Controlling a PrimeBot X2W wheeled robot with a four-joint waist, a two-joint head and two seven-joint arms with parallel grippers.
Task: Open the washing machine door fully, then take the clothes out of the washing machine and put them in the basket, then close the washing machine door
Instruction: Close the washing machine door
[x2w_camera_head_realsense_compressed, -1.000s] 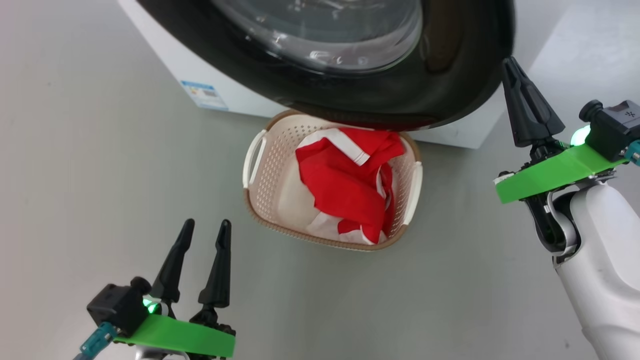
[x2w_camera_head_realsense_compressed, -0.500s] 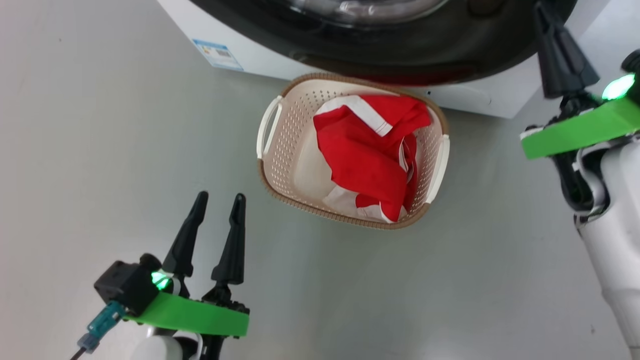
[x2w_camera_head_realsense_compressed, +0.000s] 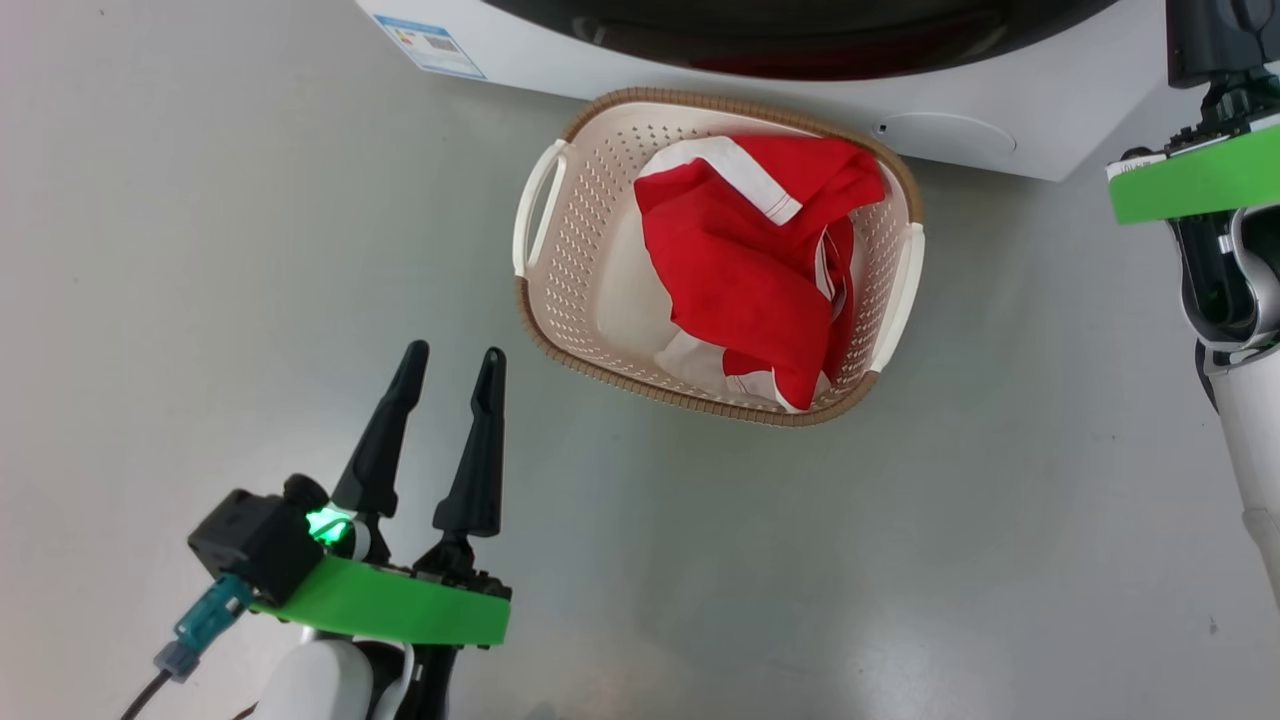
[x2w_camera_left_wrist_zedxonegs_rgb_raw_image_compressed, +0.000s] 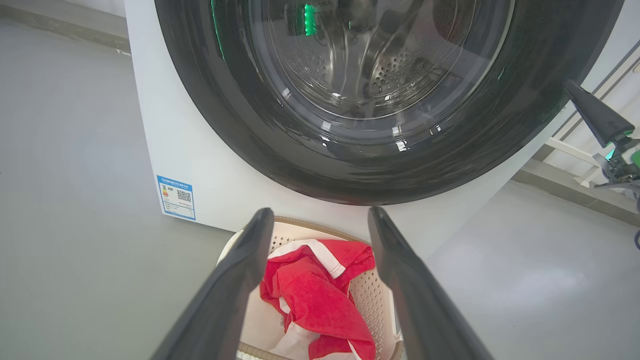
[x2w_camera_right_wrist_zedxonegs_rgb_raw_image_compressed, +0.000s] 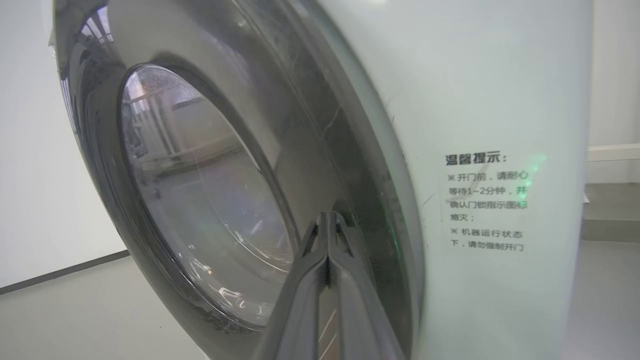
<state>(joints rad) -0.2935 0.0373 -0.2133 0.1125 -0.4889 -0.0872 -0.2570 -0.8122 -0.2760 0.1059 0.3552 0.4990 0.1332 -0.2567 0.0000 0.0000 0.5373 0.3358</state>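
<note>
Readable text first. The washing machine (x2w_camera_head_realsense_compressed: 1010, 140) has a blue-edged sticker (x2w_camera_left_wrist_zedxonegs_rgb_raw_image_compressed: 176, 197) low on its white front, at the corner on my left. It carries a QR code and small print I can't read. The head view shows the same sticker at its top edge.

The right wrist view shows a printed notice (x2w_camera_right_wrist_zedxonegs_rgb_raw_image_compressed: 485, 202) on the white front, just beside the washing machine door (x2w_camera_right_wrist_zedxonegs_rgb_raw_image_compressed: 200, 200). Heading: 温馨提示. Two ※ lines follow: 开门前,请耐心等待1~2分钟,并确认门锁指示图标熄灭, and 机器运行状态下,请勿强制开门. No brand name is legible to me.

Containers: the basket (x2w_camera_head_realsense_compressed: 580, 250) sits on the grey floor (x2w_camera_head_realsense_compressed: 200, 300), right at the foot of the washer and below the door. The clothes (x2w_camera_head_realsense_compressed: 750, 270) are inside it, a crumpled red heap with white trim bands lying toward my right-hand side. The left part of the basket's bottom is bare. In the left wrist view I see perforated steel through the door glass and no red fabric.

The door looks flat against the machine front. I can't tell whether it's latched.

Left gripper (x2w_camera_head_realsense_compressed: 454, 350): fingers spread apart and empty, above the floor near the basket, pointing at the washer. Right gripper (x2w_camera_right_wrist_zedxonegs_rgb_raw_image_compressed: 328, 216): fingers pressed together with nothing between them, tips against the door's black rim. I can't confirm contact.
</note>
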